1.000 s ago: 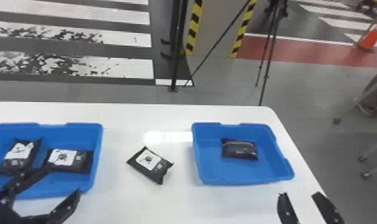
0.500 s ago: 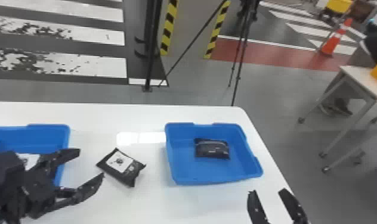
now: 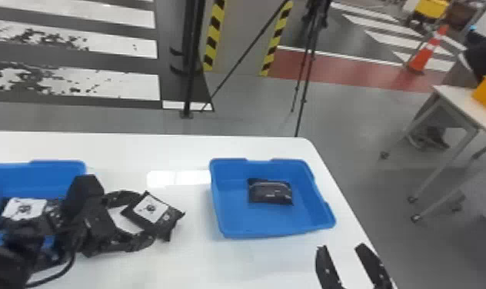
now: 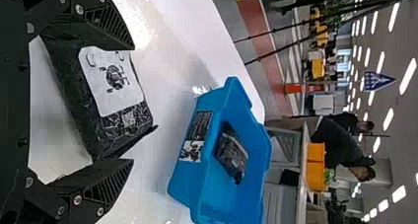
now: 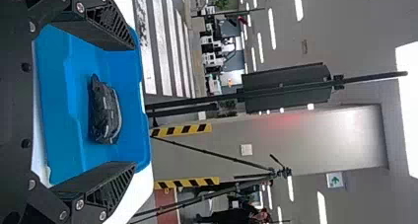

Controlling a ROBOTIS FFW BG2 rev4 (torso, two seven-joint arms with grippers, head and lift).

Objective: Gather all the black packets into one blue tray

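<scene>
In the head view my left gripper [image 3: 138,219] is open around the loose black packet [image 3: 152,215] on the table between the trays. The left wrist view has the left gripper [image 4: 125,108] with its two fingers on either side of that packet [image 4: 106,100]. My right gripper [image 3: 346,261] stands open and empty in front of the right blue tray [image 3: 250,230], which holds one black packet [image 3: 270,192]. In the right wrist view the right gripper [image 5: 133,105] faces that tray. Another black packet [image 3: 23,213] lies in the left blue tray [image 3: 57,169], partly behind the left arm.
The white table [image 3: 184,150] ends just right of the right tray. The left arm reaches over the left tray's front part. Tripods and an orange cone [image 3: 426,52] stand on the floor beyond, and another table [image 3: 457,100] is at the right.
The head view has swung to the right. My left gripper has moved right from the left tray to the loose packet, its fingers now around it. The right gripper still stands before the right tray.
</scene>
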